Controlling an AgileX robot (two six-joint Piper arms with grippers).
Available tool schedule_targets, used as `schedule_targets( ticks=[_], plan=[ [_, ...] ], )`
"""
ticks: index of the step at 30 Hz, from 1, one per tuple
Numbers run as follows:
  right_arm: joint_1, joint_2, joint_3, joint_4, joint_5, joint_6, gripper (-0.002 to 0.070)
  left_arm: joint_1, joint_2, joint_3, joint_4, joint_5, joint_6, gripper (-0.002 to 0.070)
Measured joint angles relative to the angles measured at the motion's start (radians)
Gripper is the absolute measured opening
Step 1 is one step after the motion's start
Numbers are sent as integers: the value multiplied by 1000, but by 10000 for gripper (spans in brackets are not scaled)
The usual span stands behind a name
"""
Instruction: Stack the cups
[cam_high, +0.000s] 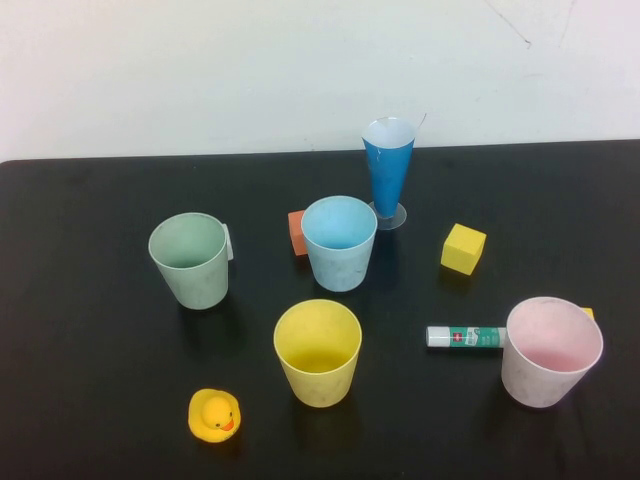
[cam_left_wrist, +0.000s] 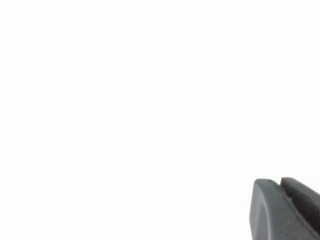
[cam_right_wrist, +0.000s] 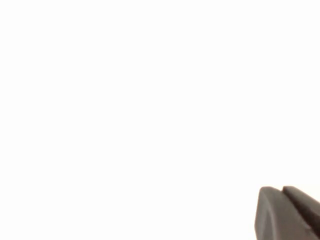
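Cups stand upright, mouths up, apart on the surface (cam_high: 80, 330): green cup (cam_high: 190, 259) left, blue cup (cam_high: 339, 241) centre-far, yellow cup (cam_high: 318, 351) near, pink cup (cam_high: 550, 350) right. Left tool (cam_left_wrist: 287, 210) and right tool (cam_right_wrist: 290, 212) show only a corner against white; grip unreadable.

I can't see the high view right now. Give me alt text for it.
Four separate upright cups stand on a black table: green cup left, blue cup centre, yellow cup front, pink cup right. Neither the left gripper nor the right gripper is in this view.
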Motion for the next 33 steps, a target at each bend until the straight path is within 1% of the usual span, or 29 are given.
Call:
schedule_targets(
  ticks=[2,5,10,13,17,23,27,29,31,33],
  plan=[
    [0,0,-75,4,200,-39,-2,0,18,-99,-13,170,23,-2],
    [0,7,-186,6,486,-105,-2,0,92,-248,-19,350,42,-2],
    [0,132,-323,7,822,-232,-3,0,320,-424,-21,584,57,-2],
    [0,232,-375,34,964,-342,-3,0,478,-509,-31,709,61,-2],
    [0,371,-416,117,1075,-504,-2,0,709,-604,-57,817,89,-2],
    [0,522,-421,176,1119,-596,-3,0,1045,-732,-206,929,285,-2],
    [0,558,-421,188,1125,-650,-3,0,1272,-874,-261,950,327,3],
    [0,558,-421,201,1125,-668,-3,0,1362,-948,-270,970,348,39],
    [0,558,-421,216,1125,-673,-3,0,1446,-1021,-273,990,371,103],
    [0,558,-421,221,1128,-676,-3,0,1529,-1095,-273,1015,391,238]
  ],
)
